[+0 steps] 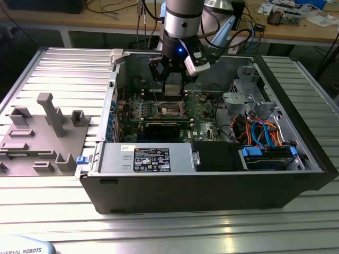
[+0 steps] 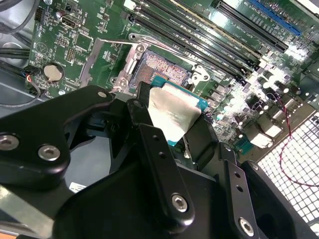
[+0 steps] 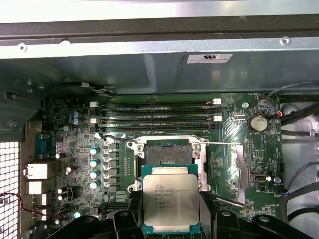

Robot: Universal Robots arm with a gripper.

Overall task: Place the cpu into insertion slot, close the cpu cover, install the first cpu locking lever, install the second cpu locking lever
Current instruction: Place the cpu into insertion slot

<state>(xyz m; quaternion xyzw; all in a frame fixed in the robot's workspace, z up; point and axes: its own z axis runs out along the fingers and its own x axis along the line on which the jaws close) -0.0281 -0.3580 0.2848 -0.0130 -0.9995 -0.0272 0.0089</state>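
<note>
While your gripper pinches the cpu by its edges, it hangs above the bare insertion slot.

- Exterior view: stands off and high, looking down on the whole open computer case lying on the slatted table — the arm enters at the far side.
- First wrist view: close above the motherboard, facing square onto the socket.
- Second wrist view: nearer still, slanting past the gripper to the same socket.
- Both wrist views share the socket, the cpu and the memory slots.
</note>
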